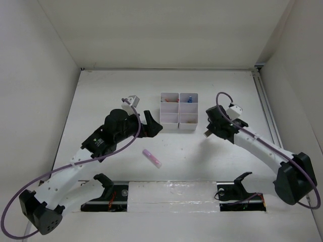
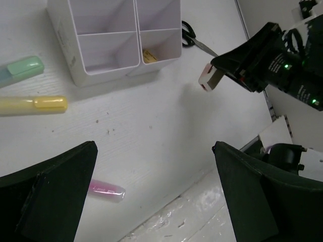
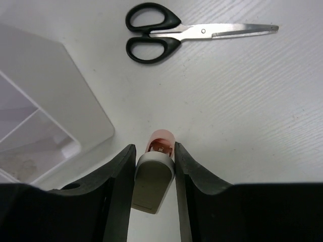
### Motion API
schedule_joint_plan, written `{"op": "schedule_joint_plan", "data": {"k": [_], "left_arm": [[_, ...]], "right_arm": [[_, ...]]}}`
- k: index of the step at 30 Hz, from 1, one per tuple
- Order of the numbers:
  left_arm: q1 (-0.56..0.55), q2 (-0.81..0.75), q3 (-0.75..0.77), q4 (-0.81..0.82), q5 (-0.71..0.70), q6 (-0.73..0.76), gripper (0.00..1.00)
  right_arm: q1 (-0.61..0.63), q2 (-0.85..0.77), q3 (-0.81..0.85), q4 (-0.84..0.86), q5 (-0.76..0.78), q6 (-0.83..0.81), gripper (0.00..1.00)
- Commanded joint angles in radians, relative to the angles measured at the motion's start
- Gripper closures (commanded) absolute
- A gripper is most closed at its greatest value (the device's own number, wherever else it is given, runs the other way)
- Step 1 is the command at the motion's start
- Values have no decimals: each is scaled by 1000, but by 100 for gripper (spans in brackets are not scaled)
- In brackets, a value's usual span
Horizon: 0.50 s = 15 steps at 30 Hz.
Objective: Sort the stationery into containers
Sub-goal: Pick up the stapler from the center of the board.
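Pinching an eraser (image 3: 154, 174) in the right gripper (image 3: 154, 151), closed down to its width, with the red end poking past the fingertips. Hanging off the table (image 1: 101, 101), just beside the near right corner of the tray (image 3: 60, 101). Beyond the tips, scissors (image 3: 151, 35) flat on the table, black handles toward the tray and blades pointing away from it.

Spreading the left gripper (image 2: 154, 148) wide, with nothing between the fingers. Hovering above bare table, short of the tray. Under the left finger, a pink highlighter (image 2: 106, 190) lying loose, well apart from the tray. Farther out on the left, a yellow highlighter (image 2: 33, 105) and a green highlighter (image 2: 20, 70) side by side, the green one just beside the tray wall.

In the tray from above: a red piece (image 1: 171, 100) in the far left compartment, a blue piece (image 1: 189, 97) in the far right. Something yellowish in the near right, too small to tell.
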Motion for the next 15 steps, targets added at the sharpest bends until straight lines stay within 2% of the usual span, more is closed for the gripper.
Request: {"op": "schedule_joint_plan", "data": {"k": [1, 3, 7, 9, 15], "left_arm": [[3, -2, -50, 136, 113, 13, 0], [3, 7, -73, 181, 180, 4, 0], [3, 7, -134, 325, 289, -17, 0], [3, 7, -156, 402, 309, -26, 0], [-55, 73, -147, 474, 316, -27, 0]], "right_arm": [[5, -77, -8, 42, 10, -65, 100], [17, -132, -18, 74, -8, -111, 100], [41, -269, -72, 225, -163, -281, 100], [59, -360, -101, 267, -249, -306, 100], [134, -545, -137, 428, -418, -339, 100]]}}
